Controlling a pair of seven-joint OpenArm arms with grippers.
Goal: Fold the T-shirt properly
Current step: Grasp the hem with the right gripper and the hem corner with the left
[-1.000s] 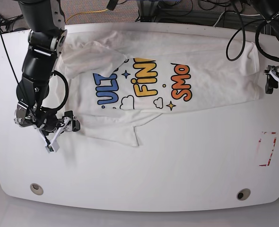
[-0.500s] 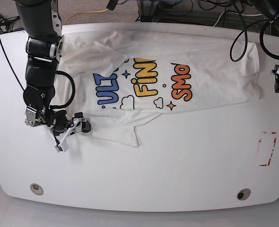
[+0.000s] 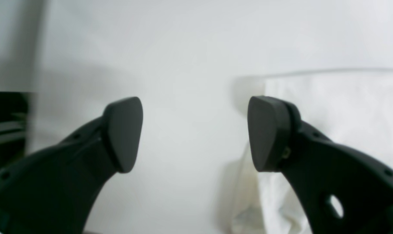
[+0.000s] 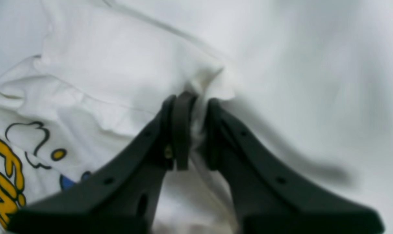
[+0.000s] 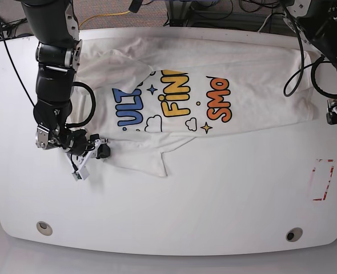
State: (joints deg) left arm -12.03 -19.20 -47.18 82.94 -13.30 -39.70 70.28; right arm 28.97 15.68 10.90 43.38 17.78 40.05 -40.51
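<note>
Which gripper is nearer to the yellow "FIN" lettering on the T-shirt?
Right. The right gripper pinches the T-shirt at its sleeve edge, beside the print's blue end, with the yellow lettering just beyond. The left gripper stands open off the shirt's far edge.

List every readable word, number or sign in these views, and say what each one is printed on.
"ULT", blue letters on the T-shirt, the rest hidden under a fold.
"FIN", yellow letters on the same shirt, cut off at the top by the fold.
"SMO", orange letters on the same shirt, upper part hidden.
Right wrist view: part of the yellow letters shows, too cropped to read.
Red-outlined mark on the table: no text readable.
Left wrist view: no text.
</note>
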